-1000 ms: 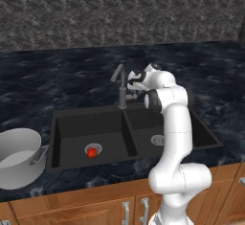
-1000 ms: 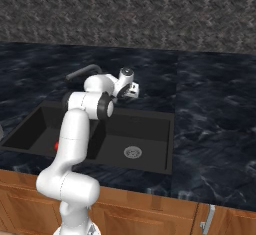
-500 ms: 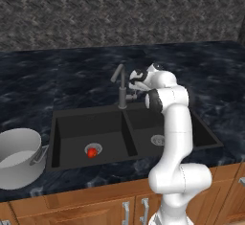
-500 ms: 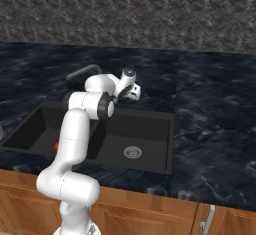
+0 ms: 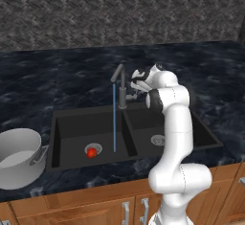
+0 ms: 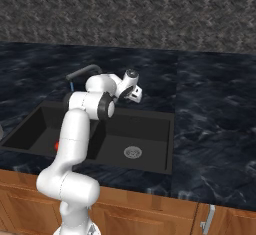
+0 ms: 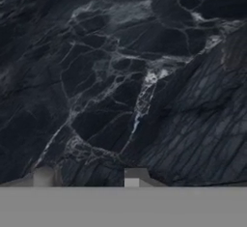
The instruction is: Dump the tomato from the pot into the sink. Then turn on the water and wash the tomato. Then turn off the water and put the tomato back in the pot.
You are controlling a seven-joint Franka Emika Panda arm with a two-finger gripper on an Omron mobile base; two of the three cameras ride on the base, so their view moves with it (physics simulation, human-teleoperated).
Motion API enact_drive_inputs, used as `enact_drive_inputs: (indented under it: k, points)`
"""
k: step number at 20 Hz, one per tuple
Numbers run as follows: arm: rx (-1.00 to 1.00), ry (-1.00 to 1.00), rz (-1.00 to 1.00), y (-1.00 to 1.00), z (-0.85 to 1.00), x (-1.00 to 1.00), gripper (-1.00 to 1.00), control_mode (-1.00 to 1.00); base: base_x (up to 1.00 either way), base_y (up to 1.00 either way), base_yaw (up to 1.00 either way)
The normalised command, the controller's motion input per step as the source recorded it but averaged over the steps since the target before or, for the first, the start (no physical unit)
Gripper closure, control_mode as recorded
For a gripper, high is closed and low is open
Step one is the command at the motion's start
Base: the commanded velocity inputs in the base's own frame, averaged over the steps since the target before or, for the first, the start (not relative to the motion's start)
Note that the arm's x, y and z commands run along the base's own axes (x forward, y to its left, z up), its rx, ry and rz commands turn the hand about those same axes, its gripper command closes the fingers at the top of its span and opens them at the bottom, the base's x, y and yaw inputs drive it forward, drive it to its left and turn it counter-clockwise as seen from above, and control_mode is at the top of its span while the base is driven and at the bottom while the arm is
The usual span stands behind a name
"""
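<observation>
The tomato (image 5: 91, 151) lies on the drain of the left basin of the black sink (image 5: 76, 126). A thin blue stream of water (image 5: 114, 123) falls from the faucet (image 5: 122, 91) spout into that basin, just right of the tomato. The silver pot (image 5: 17, 156) stands upright on the counter left of the sink, its inside pale. My gripper (image 5: 135, 84) is up behind the divider, right beside the faucet's base. In the hand view its fingertips (image 7: 43, 176) stand apart over dark marble, gripper (image 7: 89, 177) open with nothing between them. From the right, the tomato (image 6: 57, 145) peeks out behind my arm.
The right basin's silver drain (image 6: 132, 152) lies bare. Dark marble counter (image 5: 57, 75) runs all around the sink, with a stone wall behind. Wooden cabinet fronts (image 5: 95, 205) sit below the counter's front edge.
Water now runs from the spout, where earlier there was no stream. My hand has shifted slightly at the faucet. Tomato and pot have not moved.
</observation>
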Motion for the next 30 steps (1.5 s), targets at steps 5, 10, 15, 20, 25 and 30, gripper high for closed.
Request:
enact_drive_inputs:
  k: [5, 10, 15, 20, 25, 30]
  points:
    - [0.04, 0.05, -0.02, -0.68, -0.34, -0.16, -1.0, -1.0, 0.0, 0.0, 0.0]
    - [0.05, 0.01, 0.0, -0.25, 0.01, -0.08, -1.0, -1.0, 0.0, 0.0, 0.0]
    - [0.06, -0.05, 0.0, -0.31, 0.57, -0.6, -1.0, -1.0, 0.0, 0.0, 0.0]
    - [0.04, -0.07, 0.0, -0.29, 0.66, -0.85, -1.0, -1.0, 0.0, 0.0, 0.0]
    - [0.05, -0.06, 0.05, -0.16, 0.58, -0.72, -1.0, -1.0, 0.0, 0.0, 0.0]
    - [0.11, -0.04, 0.11, 0.0, 0.85, -0.46, -1.0, -1.0, 0.0, 0.0, 0.0]
